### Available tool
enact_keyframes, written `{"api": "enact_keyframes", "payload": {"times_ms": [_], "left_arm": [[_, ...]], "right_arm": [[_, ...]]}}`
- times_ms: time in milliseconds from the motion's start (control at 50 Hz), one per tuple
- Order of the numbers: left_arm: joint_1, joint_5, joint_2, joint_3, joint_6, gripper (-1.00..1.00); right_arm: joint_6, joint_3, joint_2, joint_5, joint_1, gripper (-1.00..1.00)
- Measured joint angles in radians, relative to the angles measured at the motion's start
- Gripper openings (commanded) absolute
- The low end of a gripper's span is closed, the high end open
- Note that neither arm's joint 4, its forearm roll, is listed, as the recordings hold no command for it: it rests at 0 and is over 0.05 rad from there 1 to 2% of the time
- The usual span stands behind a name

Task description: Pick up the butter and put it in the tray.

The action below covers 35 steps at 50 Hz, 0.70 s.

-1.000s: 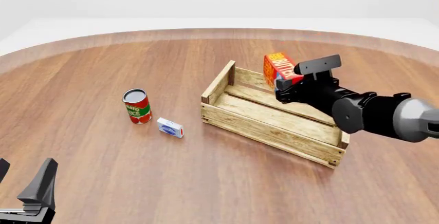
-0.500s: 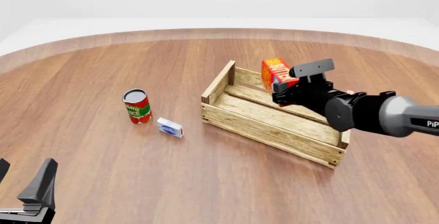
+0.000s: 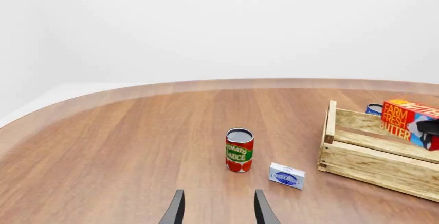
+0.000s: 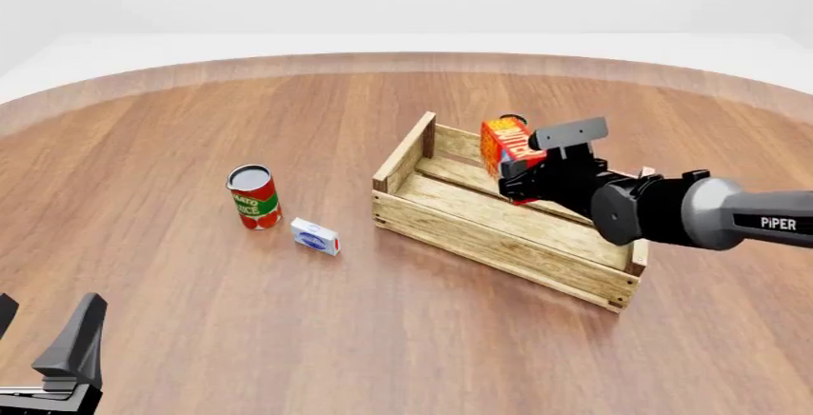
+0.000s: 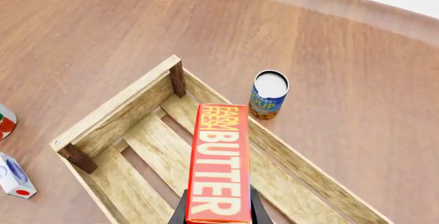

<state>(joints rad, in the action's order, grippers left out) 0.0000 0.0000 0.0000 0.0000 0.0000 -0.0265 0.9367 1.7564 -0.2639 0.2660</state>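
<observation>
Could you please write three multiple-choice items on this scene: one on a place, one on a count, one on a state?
1. Where is the butter?
A. On the table beside the red can
B. Held above the tray
C. In the left gripper

2. How many cans show?
A. One
B. Two
C. Four

3. How is the left gripper?
A. Open, empty
B. Shut on the small box
C. Holding a can

Key: 1 B, the right gripper holds it over the tray. 2 B, red can and blue can. 3 A, its fingers are apart.
</observation>
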Motion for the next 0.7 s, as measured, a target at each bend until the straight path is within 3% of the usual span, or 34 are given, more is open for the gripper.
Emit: {"api": "enact_keyframes", "payload": {"times_ms": [700], "left_arm": [[0.0,0.0,0.0,0.0,0.0,1.0]], "right_arm": [[0.012,0.018,0.064,-0.008,-0.003,-1.0]]}}
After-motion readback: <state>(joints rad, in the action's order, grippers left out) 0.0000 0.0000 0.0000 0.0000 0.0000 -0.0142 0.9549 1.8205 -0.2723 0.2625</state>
